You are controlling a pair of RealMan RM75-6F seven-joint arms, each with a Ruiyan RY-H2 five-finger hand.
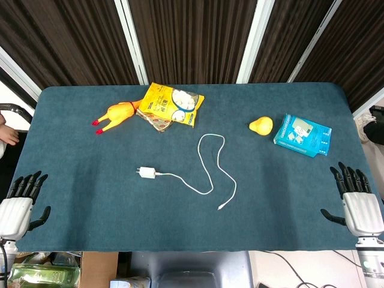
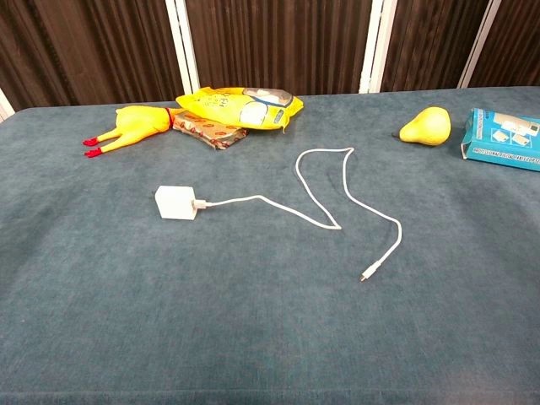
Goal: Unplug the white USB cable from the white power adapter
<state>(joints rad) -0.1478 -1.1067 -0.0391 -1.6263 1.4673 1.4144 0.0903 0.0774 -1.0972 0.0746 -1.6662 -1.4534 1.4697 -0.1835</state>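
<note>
The adapter (image 2: 175,202) lay left of centre on the table (image 1: 72,180), its cable (image 2: 337,181) plugged in and snaking right. I judged the block light and slick, the cord limp (so grip the plug, not the cord). My left hand (image 1: 21,201) and right hand (image 1: 355,198) hovered at the near corners, fingers spread, holding nothing.

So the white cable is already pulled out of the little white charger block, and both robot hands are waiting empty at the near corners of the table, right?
Not quite. The white cable is still plugged into the white charger block; the chest view shows the plug seated in its side. The rest holds: the left robot hand and right robot hand wait empty at the near corners.
</note>
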